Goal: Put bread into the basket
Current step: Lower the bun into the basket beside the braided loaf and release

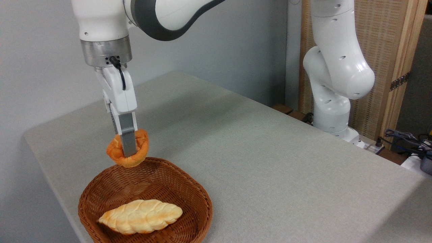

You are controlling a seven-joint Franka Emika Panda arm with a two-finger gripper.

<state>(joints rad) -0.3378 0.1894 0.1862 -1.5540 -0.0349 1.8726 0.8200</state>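
Observation:
My gripper (128, 152) hangs from the arm at upper left, shut on the bread (142, 144), a small orange-golden bun squeezed between the grey fingers. The bun is in the air, just above the far rim of the basket (199, 199), a reddish-brown woven wicker bowl at the table's near left corner. Only the near finger shows; the other one is behind the bun.
A pale braided loaf (141, 216) lies in the front part of the basket. The grey table (270, 162) stretches to the right and back. The arm's white base (332, 108) stands at the far right, with cables (408, 138) beside it.

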